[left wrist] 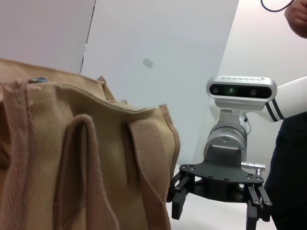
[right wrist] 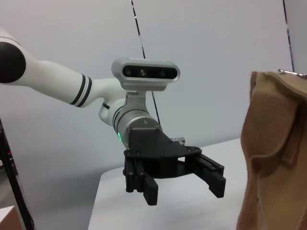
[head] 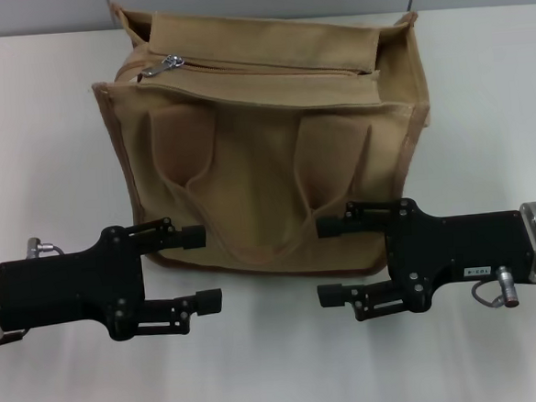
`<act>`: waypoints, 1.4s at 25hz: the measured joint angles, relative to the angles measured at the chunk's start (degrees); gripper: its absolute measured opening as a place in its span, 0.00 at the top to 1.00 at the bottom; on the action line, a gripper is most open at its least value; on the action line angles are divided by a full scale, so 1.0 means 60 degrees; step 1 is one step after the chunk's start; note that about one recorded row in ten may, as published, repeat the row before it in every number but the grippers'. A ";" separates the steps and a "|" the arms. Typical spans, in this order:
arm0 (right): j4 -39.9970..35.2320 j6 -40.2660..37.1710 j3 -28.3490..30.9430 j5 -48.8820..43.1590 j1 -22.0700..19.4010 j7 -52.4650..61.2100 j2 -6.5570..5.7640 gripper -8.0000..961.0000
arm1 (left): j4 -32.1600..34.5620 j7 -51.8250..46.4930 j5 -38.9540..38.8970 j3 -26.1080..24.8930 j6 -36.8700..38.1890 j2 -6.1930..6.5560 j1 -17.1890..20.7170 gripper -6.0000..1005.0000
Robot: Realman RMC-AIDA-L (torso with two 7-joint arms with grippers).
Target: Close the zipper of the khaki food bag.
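The desk carries the khaki food bag at its middle, upright, a strap handle facing the robot. Low before it hover the left pincer and right pincer, both spread wide and holding nothing. Along the top panel runs the zipper, its pull tab at the robot's left end. Nothing is grasped yet; next, one pincer must rise and pinch the tab.
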 joint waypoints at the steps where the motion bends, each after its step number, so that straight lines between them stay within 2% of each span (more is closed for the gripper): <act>1: 0.0000 0.0000 -0.0007 0.0000 0.0005 0.0000 0.0004 0.14 | -0.0001 0.0000 0.0000 0.0000 -0.0001 0.0000 0.0004 0.16; 20: 0.0000 0.0007 0.0014 -0.0001 0.0011 -0.0053 0.0014 0.14 | 0.0011 -0.0013 -0.0015 -0.0064 0.0133 -0.0007 0.0015 0.17; 25: 0.0000 0.0007 0.0020 -0.0001 0.0011 -0.0058 0.0014 0.14 | 0.0043 0.0098 -0.0105 -0.0336 0.0569 -0.0176 -0.0086 0.17; 26: 0.0000 0.0007 0.0020 -0.0001 0.0011 -0.0060 0.0014 0.14 | 0.0090 0.0132 -0.0109 -0.0652 0.0770 -0.0330 -0.0145 0.17; 29: 0.0000 0.0007 0.0020 -0.0001 0.0011 -0.0062 0.0015 0.14 | 0.0114 0.0152 -0.0112 -0.1035 0.0993 -0.0437 -0.0212 0.17; 33: 0.0000 0.0007 0.0020 -0.0001 0.0011 -0.0073 0.0015 0.14 | 0.0128 0.0209 -0.0200 -0.2154 0.1420 -0.0610 -0.0278 0.17; 34: 0.0000 0.0006 0.0020 -0.0001 0.0010 -0.0085 0.0014 0.14 | 0.0088 0.0308 -0.0402 -0.2887 0.1620 -0.0705 -0.0252 0.17; 35: 0.0000 0.0006 0.0020 -0.0001 0.0010 -0.0085 0.0014 0.14 | 0.0088 0.0308 -0.0402 -0.2887 0.1620 -0.0705 -0.0252 0.17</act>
